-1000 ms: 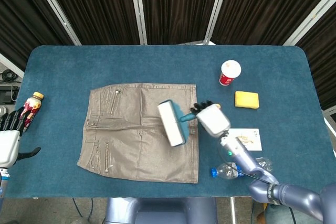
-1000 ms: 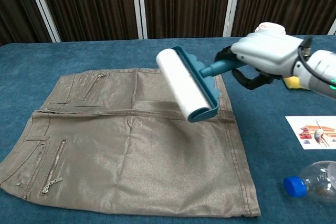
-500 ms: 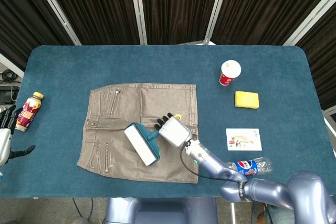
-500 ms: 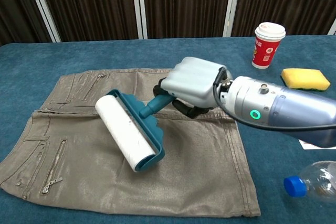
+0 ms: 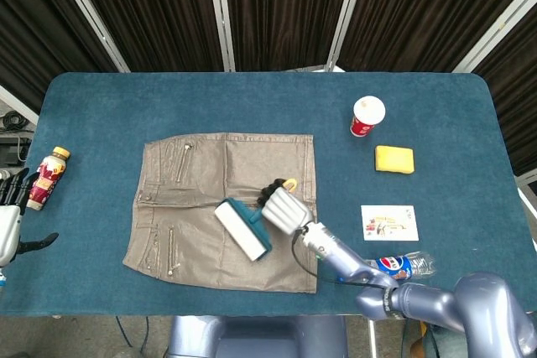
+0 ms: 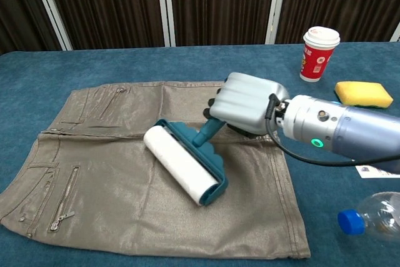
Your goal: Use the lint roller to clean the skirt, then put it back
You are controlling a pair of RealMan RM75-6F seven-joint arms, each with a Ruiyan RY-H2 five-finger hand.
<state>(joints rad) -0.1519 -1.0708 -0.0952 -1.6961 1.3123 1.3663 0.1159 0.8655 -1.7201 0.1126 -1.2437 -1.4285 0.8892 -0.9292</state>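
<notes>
A shiny brown skirt [image 5: 220, 207] [image 6: 125, 179] lies flat on the blue table. My right hand [image 5: 283, 210] [image 6: 247, 102] grips the teal handle of the lint roller [image 5: 243, 229] [image 6: 185, 163]. The roller's white drum presses on the skirt's middle, slightly right of centre. At the far left edge of the head view my left hand [image 5: 10, 222] hangs beside the table, fingers apart, holding nothing. It does not show in the chest view.
A red paper cup [image 5: 367, 116] [image 6: 318, 53] and a yellow sponge [image 5: 394, 158] [image 6: 363, 94] sit at the back right. A picture card [image 5: 389, 223] and a plastic bottle [image 5: 401, 265] [image 6: 372, 218] lie near the right front. A small drink bottle [image 5: 47, 176] lies at the table's left edge.
My right hand swept the roller down onto the skirt and leftward, then pulled it back a little to the right along the fabric. The left hand barely moved.
</notes>
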